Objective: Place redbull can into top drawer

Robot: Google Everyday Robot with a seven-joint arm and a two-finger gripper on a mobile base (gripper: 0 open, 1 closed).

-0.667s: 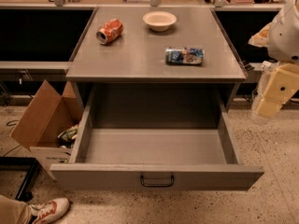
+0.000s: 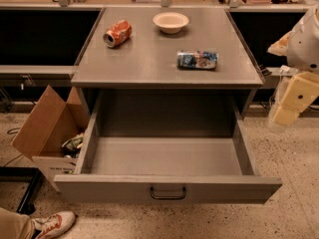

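The redbull can [image 2: 197,59] lies on its side on the grey cabinet top [image 2: 149,63], right of the middle. It is blue and silver. The top drawer [image 2: 167,158] below is pulled wide open toward me, with nothing in it; its dark handle [image 2: 168,193] sits at the middle of the front panel. My gripper [image 2: 290,102], cream-coloured, hangs at the right edge of the view, beside the cabinet's right side. It is higher than the cabinet top, apart from the can, and holds nothing that shows.
An orange-red soda can [image 2: 117,33] lies on its side at the back left of the top. A white bowl [image 2: 171,22] stands at the back middle. An open cardboard box [image 2: 47,128] sits on the floor left of the drawer. A person's shoe [image 2: 52,224] is at the bottom left.
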